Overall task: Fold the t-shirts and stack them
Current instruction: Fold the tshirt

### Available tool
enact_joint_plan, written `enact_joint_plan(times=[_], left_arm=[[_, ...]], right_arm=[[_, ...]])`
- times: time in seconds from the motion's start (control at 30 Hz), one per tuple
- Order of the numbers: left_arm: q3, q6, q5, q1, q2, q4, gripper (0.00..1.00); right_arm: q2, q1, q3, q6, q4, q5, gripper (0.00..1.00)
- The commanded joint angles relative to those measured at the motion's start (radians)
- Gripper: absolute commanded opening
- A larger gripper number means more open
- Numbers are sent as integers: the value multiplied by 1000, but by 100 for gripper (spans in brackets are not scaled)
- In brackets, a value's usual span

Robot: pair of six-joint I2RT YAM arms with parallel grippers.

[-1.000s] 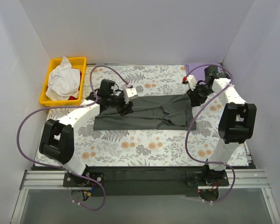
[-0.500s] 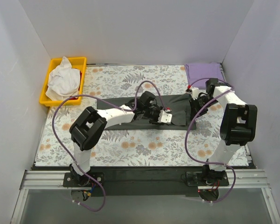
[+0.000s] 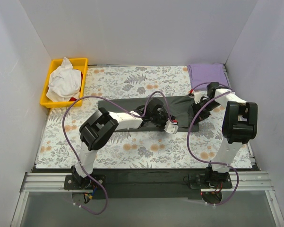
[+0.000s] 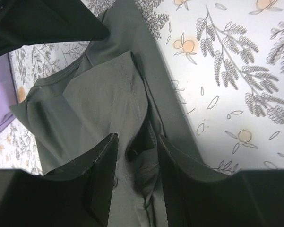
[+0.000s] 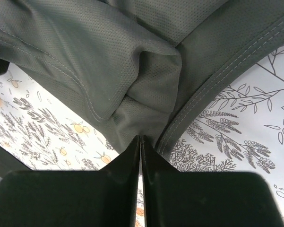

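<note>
The charcoal t-shirt (image 3: 146, 109) lies mid-desk, partly folded and bunched at its right end. The lavender t-shirt (image 3: 206, 73) sits folded flat at the far right corner.

The floral tablecloth (image 3: 132, 146) carries the charcoal t-shirt (image 3: 127, 105) mid-table — a folded lavender t-shirt (image 3: 205, 72) and yellow bin (image 3: 51, 80) at the far corners

You get even, diffuse light from above in the overhead view; the white walls (image 3: 132, 28) bounce it, so shadows under the arms are soft and short; no glare shows; focus is sharp across the tablecloth (image 3: 132, 146), with slight bowing at the frame edges. In the left wrist view the near fingers (image 4: 101, 170) sit dark and blurred; the charcoal t-shirt (image 4: 99, 109) reads dim, its folds shaded. In the right wrist view the cloth weave is crisp; the fingers (image 5: 132, 165) are black and soft-edged.
</note>
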Motion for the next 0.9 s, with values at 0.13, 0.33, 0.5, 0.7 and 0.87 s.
enact_joint_plan(times=[0.13, 0.33, 0.5, 0.7, 0.87], left_arm=[[4, 100, -14, -1, 20, 23, 36], [28, 74, -36, -1, 42, 32, 9], [41, -80, -59, 19, 40, 162, 0], [143, -311, -61, 96, 89, 152, 0], [185, -433, -72, 151, 129, 138, 1]], right_arm=[[15, -3, -12, 0, 22, 13, 7], [22, -3, -12, -10, 22, 33, 7], [32, -3, -14, -17, 25, 45, 7], [28, -3, -15, -20, 27, 51, 6], [19, -3, -12, -21, 24, 54, 6]])
